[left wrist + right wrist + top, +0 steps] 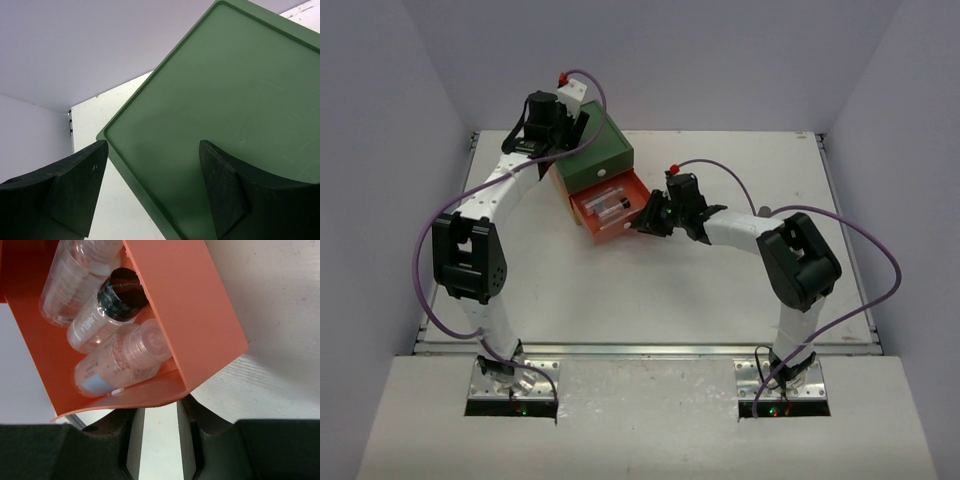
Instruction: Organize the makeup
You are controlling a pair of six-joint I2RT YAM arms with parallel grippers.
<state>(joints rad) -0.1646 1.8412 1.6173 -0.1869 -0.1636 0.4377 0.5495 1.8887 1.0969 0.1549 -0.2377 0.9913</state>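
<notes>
The orange drawer (pixel 196 315) stands pulled out of the drawer box, and the makeup in view lies inside it as three small bottles on their sides, touching one another. A clear bottle (pixel 75 277) lies deepest in the drawer. Beside it, in the middle, is a black-capped bottle (pixel 107 310) with a printed label. Nearest the drawer's front wall is a clear-capped bottle (pixel 122 357) with pinkish contents.

The right gripper (pixel 156 412) sits at that front wall, outside the drawer. Its fingers (pixel 112 427) are drawn close, with only a narrow strip of white table (pixel 280 315) showing between them. The wall's lower edge meets the fingertips, but I cannot tell whether they actually pinch it.

The left gripper (pixel 152 185) hangs above and behind the drawer, over the box's green top (pixel 225 90). Its jaws are spread wide with nothing between them, one finger over the green surface and the other out past its edge. Whether either finger touches the top cannot be made out.
</notes>
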